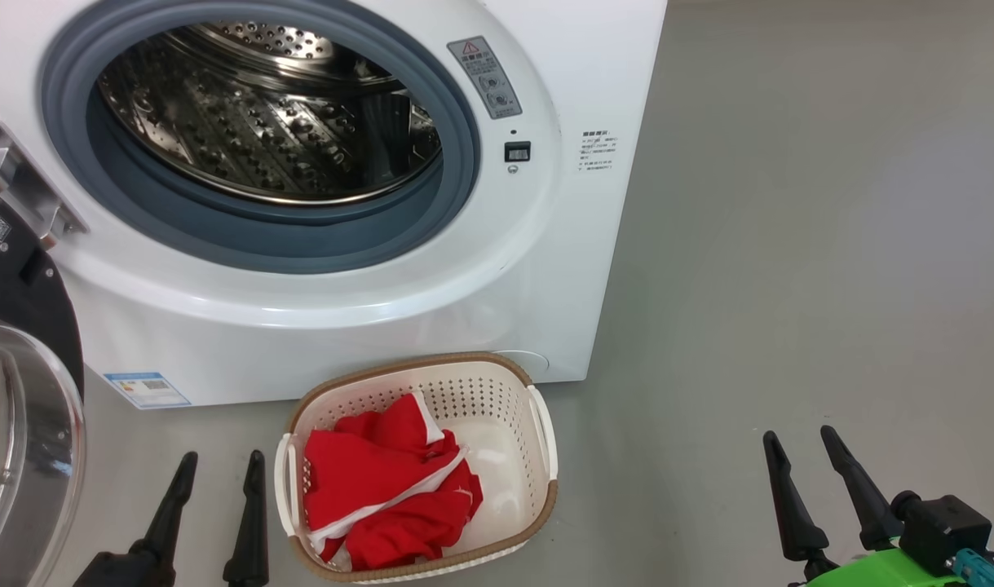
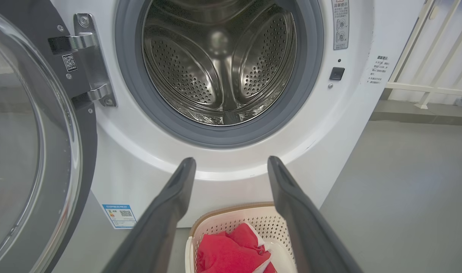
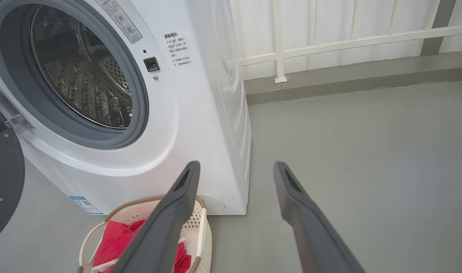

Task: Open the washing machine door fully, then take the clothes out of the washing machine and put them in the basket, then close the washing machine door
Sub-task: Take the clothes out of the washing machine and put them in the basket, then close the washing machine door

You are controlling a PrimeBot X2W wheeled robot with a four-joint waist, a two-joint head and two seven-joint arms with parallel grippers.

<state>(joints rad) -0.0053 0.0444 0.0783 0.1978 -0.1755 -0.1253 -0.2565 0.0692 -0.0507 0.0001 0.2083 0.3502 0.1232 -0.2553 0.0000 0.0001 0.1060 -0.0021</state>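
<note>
Two pincers wide, holding nothing: left gripper (image 1: 222,456), right gripper (image 1: 797,433) | basket (image 1: 415,363) on floor (image 1: 790,244) just before washing machine (image 1: 505,269) | clothes (image 1: 382,481) heaped in basket's left half | washing machine door (image 1: 15,285) swung open, leftward.

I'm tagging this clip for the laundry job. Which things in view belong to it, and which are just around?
Belong to the job: washing machine, its open door, red clothes, basket holding them.
Just around: white railing, grey floor.
</note>
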